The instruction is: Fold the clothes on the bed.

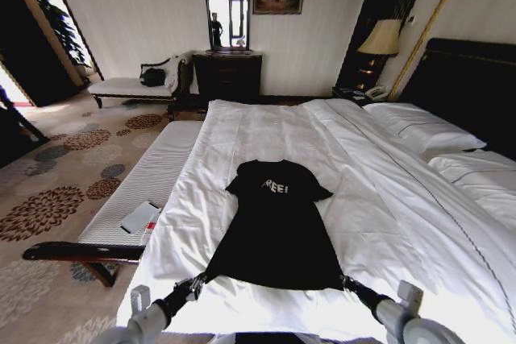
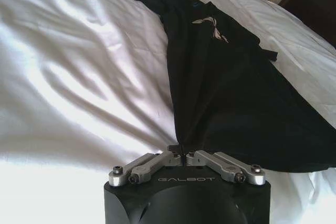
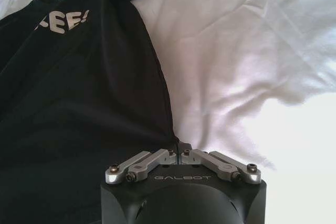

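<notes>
The clothes, one black T-shirt (image 1: 278, 227) with white lettering, lie spread flat on the white bed (image 1: 379, 167), collar away from me and hem toward me. My left gripper (image 1: 199, 281) is shut on the hem's left corner. My right gripper (image 1: 345, 282) is shut on the hem's right corner. In the left wrist view the left gripper (image 2: 182, 153) pinches the T-shirt (image 2: 231, 103), whose fabric fans out from the pinch. In the right wrist view the right gripper (image 3: 178, 149) pinches the corner of the T-shirt (image 3: 79, 103). The hem is stretched straight between both grippers.
A pale cushioned bench (image 1: 141, 191) with a dark wooden frame runs along the bed's left side, with a small white item (image 1: 139, 217) on it. Pillows (image 1: 423, 126) and the dark headboard (image 1: 472, 86) are at the right. Patterned carpet lies at the left.
</notes>
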